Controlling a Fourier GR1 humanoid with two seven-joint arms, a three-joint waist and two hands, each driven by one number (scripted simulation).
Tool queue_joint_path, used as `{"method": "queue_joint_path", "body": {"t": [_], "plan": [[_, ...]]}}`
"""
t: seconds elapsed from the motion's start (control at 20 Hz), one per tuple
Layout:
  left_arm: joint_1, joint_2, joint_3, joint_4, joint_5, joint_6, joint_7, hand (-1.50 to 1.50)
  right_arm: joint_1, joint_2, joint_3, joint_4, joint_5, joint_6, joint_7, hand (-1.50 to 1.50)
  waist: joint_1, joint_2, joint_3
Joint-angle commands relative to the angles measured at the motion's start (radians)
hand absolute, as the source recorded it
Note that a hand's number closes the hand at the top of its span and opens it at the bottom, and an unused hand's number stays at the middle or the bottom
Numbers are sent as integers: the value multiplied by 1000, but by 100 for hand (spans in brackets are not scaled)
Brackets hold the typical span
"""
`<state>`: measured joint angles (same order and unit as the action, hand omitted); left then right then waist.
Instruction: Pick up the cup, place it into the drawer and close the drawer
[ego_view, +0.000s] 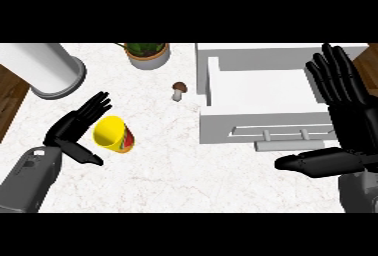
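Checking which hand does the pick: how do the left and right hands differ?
The left hand is beside the yellow cup; the right hand is at the open drawer's right side, away from the cup. The left hand's fingers slant rightward; the right hand's point nearly straight up the view. Both are open, holding nothing.

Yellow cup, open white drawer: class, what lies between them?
Head view: only bare white marble counter between cup and drawer; small brown mushroom stands farther back.

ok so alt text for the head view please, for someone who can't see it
The robot's open left hand is just left of a yellow cup on a white counter. To the right is an open white drawer, with the open right hand resting by its right side.
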<state>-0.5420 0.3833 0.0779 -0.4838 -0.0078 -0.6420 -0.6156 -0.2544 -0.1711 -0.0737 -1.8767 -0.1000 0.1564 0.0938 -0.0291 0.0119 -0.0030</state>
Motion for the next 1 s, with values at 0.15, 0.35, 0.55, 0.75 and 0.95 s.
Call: {"method": "queue_joint_path", "body": {"t": [0.15,0.35,0.55,0.75,0.95], "plan": [[-41,-28,-33,158,-83,10,-228,-150,-16,-9,-19,14,-27,20,-11,-150,-14,6,-1],[-62,-14,-23,214,-76,1,-252,-150,-52,-4,-30,77,-16,9,-31,-150,-14,11,-2],[-48,-20,-36,224,-88,10,-315,-150,-36,-14,-19,49,-18,20,-1,-150,-22,12,-3],[-72,-50,-43,236,-88,8,-320,-150,-66,-3,-13,20,-31,6,35,-150,-25,11,-4],[-28,-29,-56,248,-106,20,-396,-150,-59,-12,-22,17,-32,10,30,-150,-31,15,-5]]}}
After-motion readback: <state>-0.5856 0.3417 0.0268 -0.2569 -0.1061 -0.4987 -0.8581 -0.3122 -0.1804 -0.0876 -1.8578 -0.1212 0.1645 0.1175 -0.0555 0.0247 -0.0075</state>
